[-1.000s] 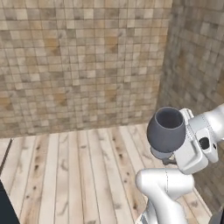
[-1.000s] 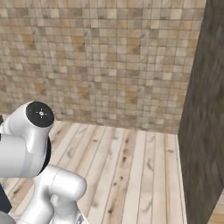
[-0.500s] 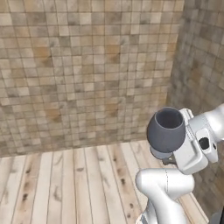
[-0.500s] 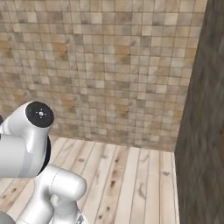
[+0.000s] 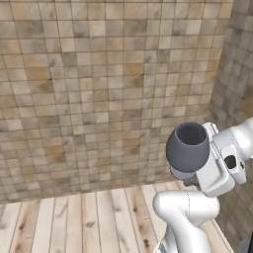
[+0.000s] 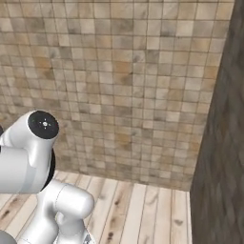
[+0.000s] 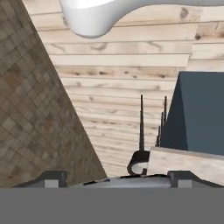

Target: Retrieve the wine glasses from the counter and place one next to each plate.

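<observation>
The floor (image 5: 89, 222) is pale wooden planking running up to the tiled wall (image 5: 99, 99). In the hand view, a dark-blue cabinet (image 7: 199, 113) stands on it, beside a beige wooden slab (image 7: 188, 164).

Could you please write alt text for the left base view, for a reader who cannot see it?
A white robot arm with dark joints rises from the lower right, a dark grey cup-shaped piece beside it with its open top facing up. Behind it stands a beige and brown tiled wall above a pale wooden plank floor.
</observation>
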